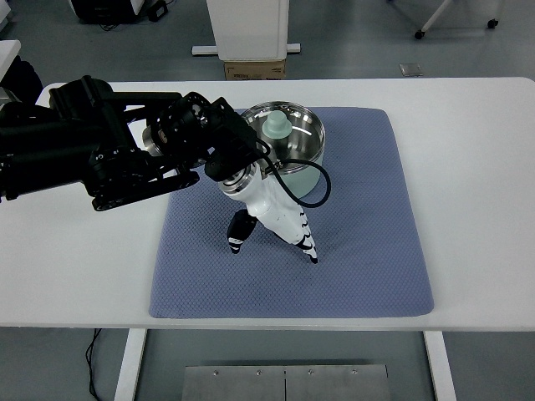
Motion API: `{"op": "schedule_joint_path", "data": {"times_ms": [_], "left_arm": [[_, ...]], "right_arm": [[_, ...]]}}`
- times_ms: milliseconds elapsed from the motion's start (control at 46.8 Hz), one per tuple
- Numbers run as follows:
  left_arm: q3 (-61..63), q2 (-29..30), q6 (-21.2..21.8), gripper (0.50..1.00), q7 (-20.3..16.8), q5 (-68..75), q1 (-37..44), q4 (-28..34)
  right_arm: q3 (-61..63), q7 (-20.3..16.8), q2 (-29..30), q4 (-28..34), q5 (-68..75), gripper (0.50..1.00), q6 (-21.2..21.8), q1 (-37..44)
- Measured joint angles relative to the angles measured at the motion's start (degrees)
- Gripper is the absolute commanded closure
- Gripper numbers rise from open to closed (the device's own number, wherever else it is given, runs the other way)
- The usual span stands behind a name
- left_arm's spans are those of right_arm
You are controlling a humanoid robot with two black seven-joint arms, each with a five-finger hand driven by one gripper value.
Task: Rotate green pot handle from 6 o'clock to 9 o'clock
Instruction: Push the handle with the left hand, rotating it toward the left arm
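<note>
Top view: left hand (272, 219) downward, seemingly empty.

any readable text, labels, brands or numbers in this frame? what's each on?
Nothing legible.
Cardboard box behind the table: dark print on its front face, too small and blurred to read.
Green pot, blue mat, left hand and its black arm: no visible markings.
</note>
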Motion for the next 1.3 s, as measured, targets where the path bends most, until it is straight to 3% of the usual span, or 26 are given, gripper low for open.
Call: {"op": "schedule_joint_path", "data": {"times_ms": [321,1005,1304], "left_arm": [[1.2,0.0,-2.7,0.500,0.0,0.1,-0.7,0.0],[3.9,1.2,-4.5,0.500,0.0,0.1,-3.2,-0.3],[4.3,5.3,-5.6,0.500,0.0,0.1,-4.2,-4.1]], "right_arm": [[0.0,0.0,0.0,0.0,0.0,0.500,0.0,0.0],[0.0,0.0,0.0,0.0,0.0,0.500,0.0,0.0],[0.0,0.0,0.0,0.0,0.0,0.500,0.0,0.0]]}}
